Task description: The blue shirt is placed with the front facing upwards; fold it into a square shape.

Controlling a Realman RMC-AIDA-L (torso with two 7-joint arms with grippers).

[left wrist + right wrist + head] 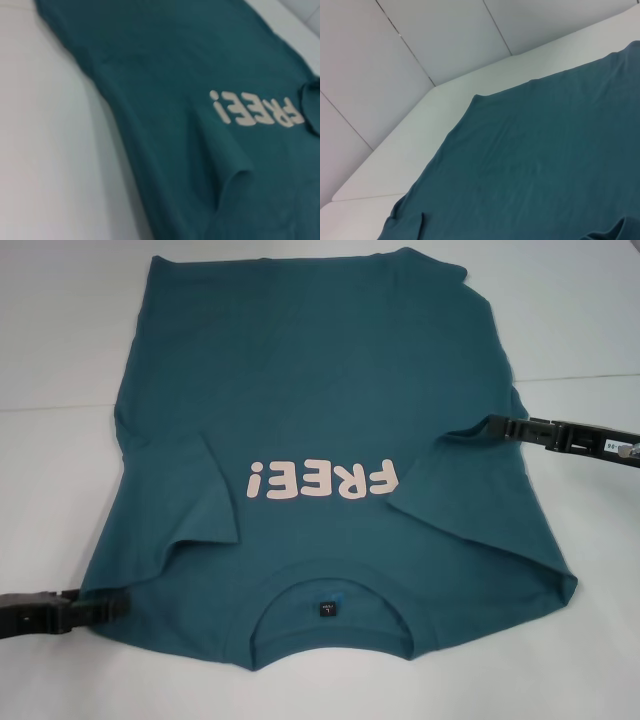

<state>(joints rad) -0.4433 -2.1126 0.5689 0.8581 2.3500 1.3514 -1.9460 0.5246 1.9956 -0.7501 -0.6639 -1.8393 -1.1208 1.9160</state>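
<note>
Large teal-blue short-sleeved cotton T-shirt [330,430] spread front-up across the white worktop [60,350], round ribbed collar [330,590] and small dark neck tag [327,609] nearest the robot, hem at the far side. Pale pink "FREE!" print [325,480] upside down in the head view, just beyond the collar. Both sleeves folded inward over the chest, the left one lying beside the print's exclamation mark, the right one creased toward the letter F.

Left claw [105,602] low at the near-left shoulder edge of the shirt, black fingers open with the tips against the cloth; whether fabric sits between them, cannot tell. Right claw [490,426] reaching in from the right side, open at a gathered fold of the right sleeve, cloth puckered at its tip.

Grey panelled wall [395,65] beyond the worktop in the right wrist view.
</note>
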